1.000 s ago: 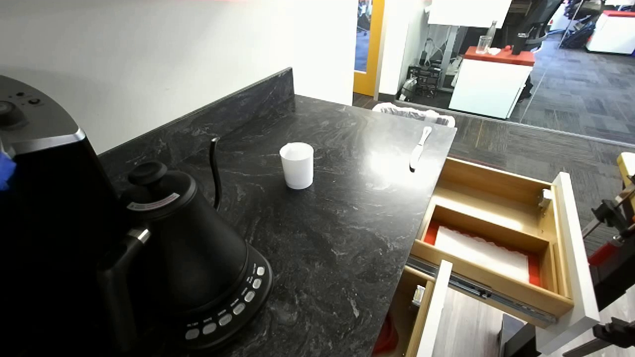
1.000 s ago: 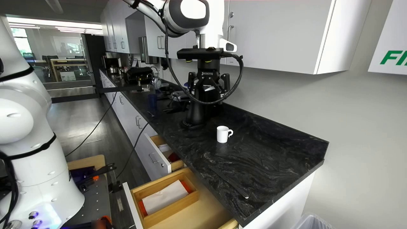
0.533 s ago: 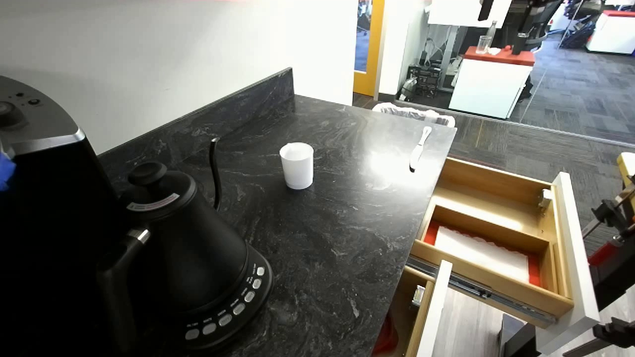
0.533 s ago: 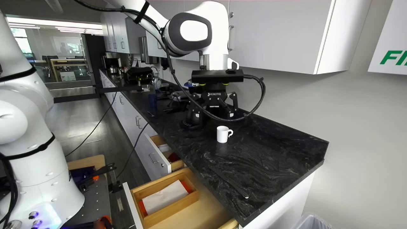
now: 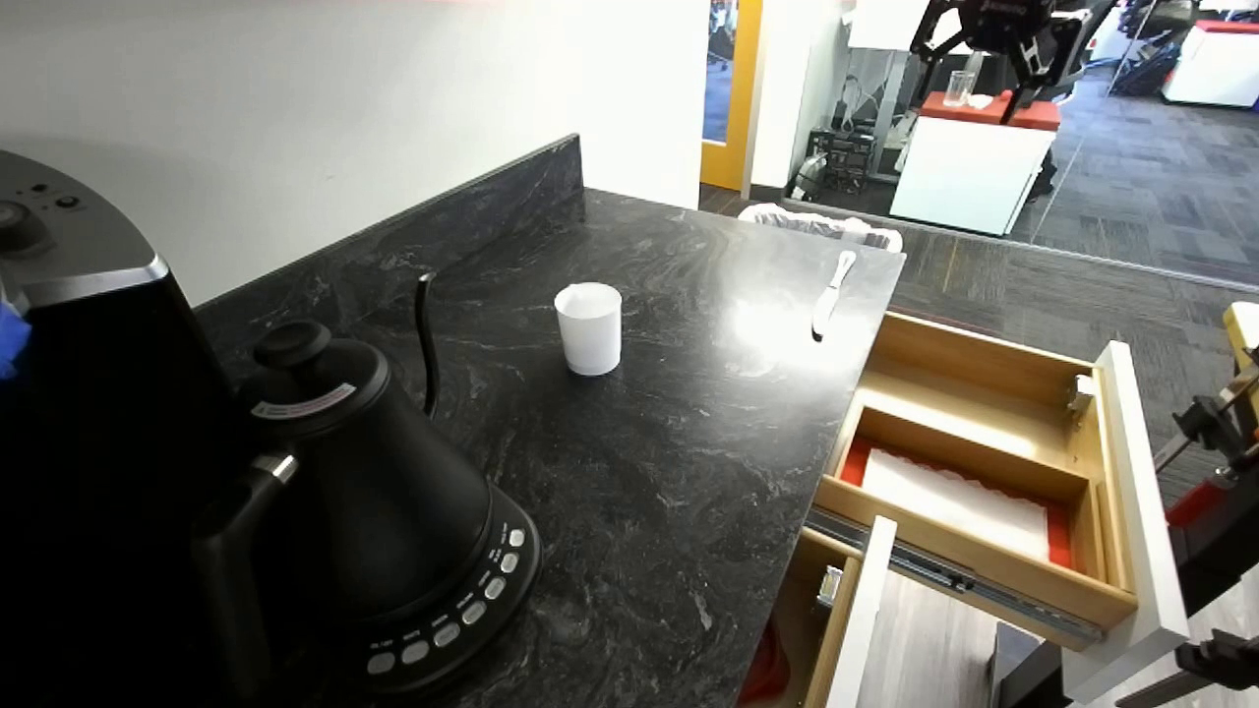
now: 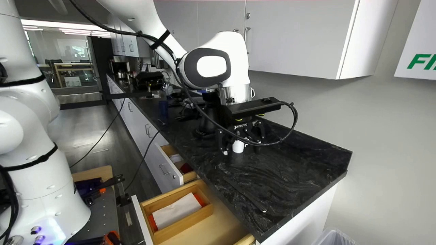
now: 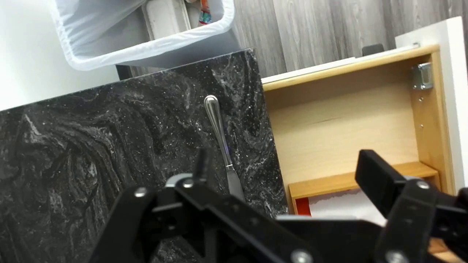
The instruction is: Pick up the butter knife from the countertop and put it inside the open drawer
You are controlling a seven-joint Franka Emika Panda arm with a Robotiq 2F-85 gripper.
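Fingers (image 7: 376,182) spread apart, nothing held. Butter knife (image 7: 223,146) lies flat on the surface (image 7: 91,146), near its edge by the open drawer (image 7: 343,124). Shift until you're centred over the butter knife, square up across it, descend slowly, pinch low.

Wrist view: close range, facing down past the black two-finger claw (image 7: 287,171). In an exterior view, the matte-black gooseneck kettle (image 5: 379,492) stands nearer than the claw. In an exterior view facing oppositely, the shared dark stone countertop (image 6: 289,177) recedes behind it.
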